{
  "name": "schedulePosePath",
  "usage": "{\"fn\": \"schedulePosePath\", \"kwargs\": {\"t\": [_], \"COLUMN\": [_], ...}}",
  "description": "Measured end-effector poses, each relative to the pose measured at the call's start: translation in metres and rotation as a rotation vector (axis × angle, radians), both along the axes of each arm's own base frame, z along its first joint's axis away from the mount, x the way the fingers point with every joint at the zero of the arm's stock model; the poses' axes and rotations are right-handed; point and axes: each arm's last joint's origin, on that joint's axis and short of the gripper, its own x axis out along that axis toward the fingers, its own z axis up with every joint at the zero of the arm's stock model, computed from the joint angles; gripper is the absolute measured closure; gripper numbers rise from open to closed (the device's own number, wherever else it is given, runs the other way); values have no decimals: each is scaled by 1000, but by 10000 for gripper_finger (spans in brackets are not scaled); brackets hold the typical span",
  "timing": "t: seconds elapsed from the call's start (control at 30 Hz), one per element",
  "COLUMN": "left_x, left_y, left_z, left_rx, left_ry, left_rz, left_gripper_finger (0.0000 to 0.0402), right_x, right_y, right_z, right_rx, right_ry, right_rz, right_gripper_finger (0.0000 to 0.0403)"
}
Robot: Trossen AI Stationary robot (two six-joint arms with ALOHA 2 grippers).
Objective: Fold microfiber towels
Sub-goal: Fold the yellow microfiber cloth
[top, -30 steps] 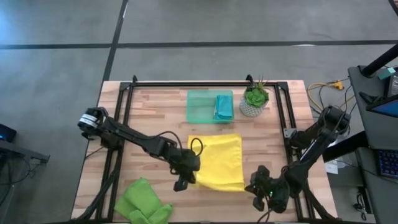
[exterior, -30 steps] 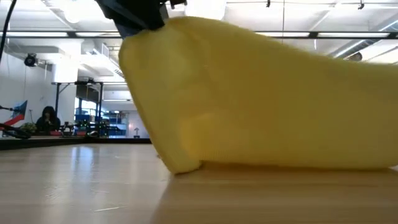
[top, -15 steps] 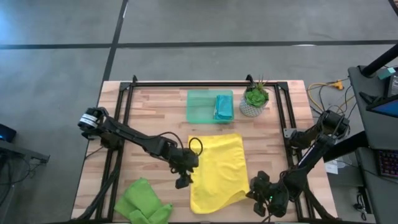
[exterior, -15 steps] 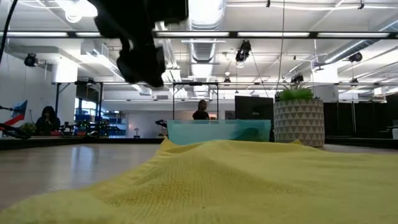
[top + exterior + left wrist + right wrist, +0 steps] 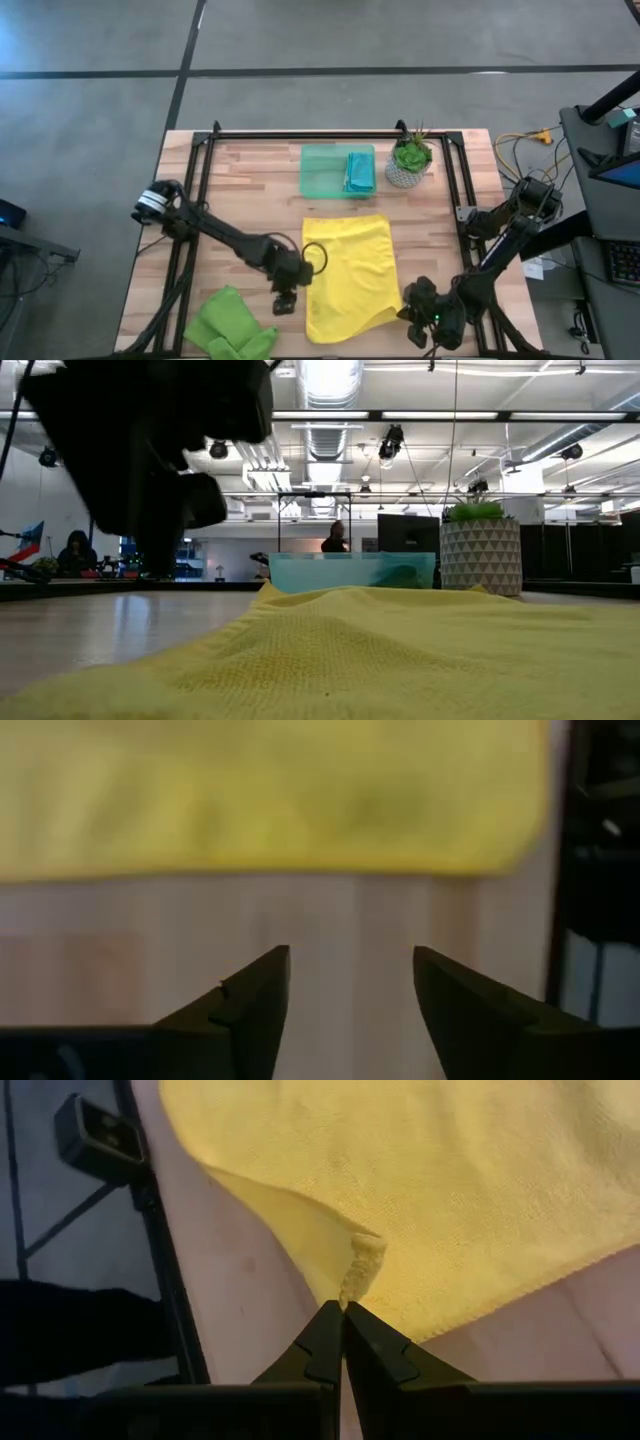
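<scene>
**Yellow towel flat on the table, one corner pinched**

High view: the yellow towel (image 5: 348, 275) lies spread on the wooden table (image 5: 240, 180), below the green tray (image 5: 325, 172), which holds a folded teal towel (image 5: 360, 172); a potted plant (image 5: 409, 162) stands just beside the tray; the lime green towels (image 5: 228, 325) lie bunched at the table's near left corner; the left gripper (image 5: 283, 300) sits just beside the yellow towel's left edge, the right gripper (image 5: 412, 316) at its lower right corner.

Low view: the yellow cloth fills the foreground (tray and plant behind it).

Left wrist view: the fingers (image 5: 250, 1005) stand apart, grasping nothing, bare wood between them.

Right wrist view: the fingers (image 5: 375, 1352) are clenched on the towel's raised corner.
</scene>
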Motion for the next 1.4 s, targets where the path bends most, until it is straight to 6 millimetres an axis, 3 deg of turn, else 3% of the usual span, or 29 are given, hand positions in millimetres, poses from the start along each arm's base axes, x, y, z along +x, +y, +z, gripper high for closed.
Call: {"fn": "schedulePosePath", "kwargs": {"t": [0.13,0.27,0.5,0.7,0.8,1.4], "left_x": [-5,-7,4,13,16,14], "left_y": [-28,-50,-82,-103,-117,-144], "left_z": [7,9,-4,-35,-35,-25], "left_rx": [-34,7,-33,-85,-116,80], "left_ry": [-94,-213,-380,-270,-268,-401], "left_rz": [-67,1,22,110,116,164], "left_gripper_finger": [223,230,231,231,231,231], "right_x": [1,0,-3,-4,-4,6], "right_y": [-4,-9,-13,-17,-17,-25], "right_z": [-4,-8,-15,-19,-20,-19], "right_rx": [13,33,63,94,111,166], "right_ry": [13,29,50,65,68,68], "right_rz": [-48,-102,-167,-231,-256,-362], "right_gripper_finger": [394,394,394,394,394,394]}}
